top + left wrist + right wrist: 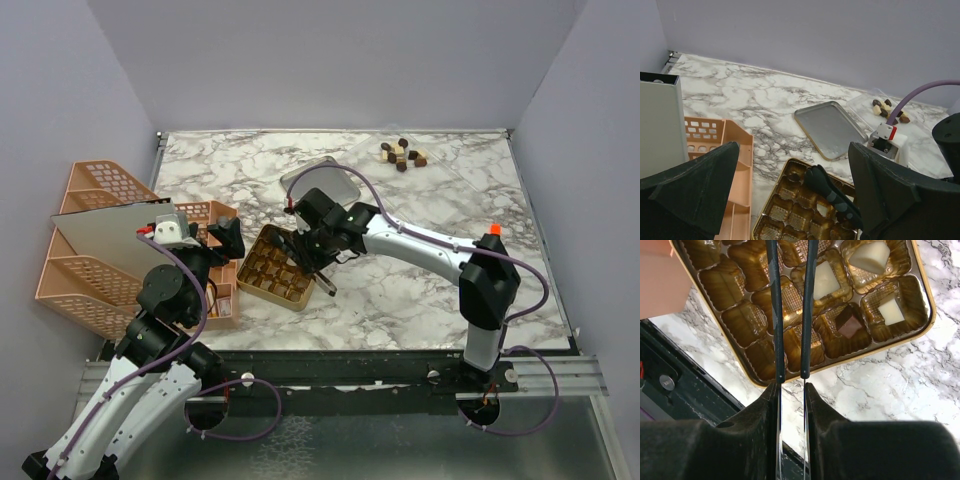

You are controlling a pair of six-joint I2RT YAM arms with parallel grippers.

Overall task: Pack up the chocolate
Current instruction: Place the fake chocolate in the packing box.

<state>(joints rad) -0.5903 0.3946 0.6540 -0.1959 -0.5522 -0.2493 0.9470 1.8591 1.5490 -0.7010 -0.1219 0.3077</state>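
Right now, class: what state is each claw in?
Left claw: open, holding nothing.
Right claw: closed on thin tweezers.

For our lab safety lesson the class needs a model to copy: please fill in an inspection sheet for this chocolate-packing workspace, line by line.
Surface: marble table, no spills seen.
Job's things: loose chocolate on clear plastic, far right; three cream pieces and one dark piece in the gold tray.
Clutter: metal lid; peach baskets; grey panel.
Grippers: left gripper open, empty; right gripper over the tray, closed on thin tweezers.
Cables: purple cables along both arms.
Surroundings: plain lilac walls.
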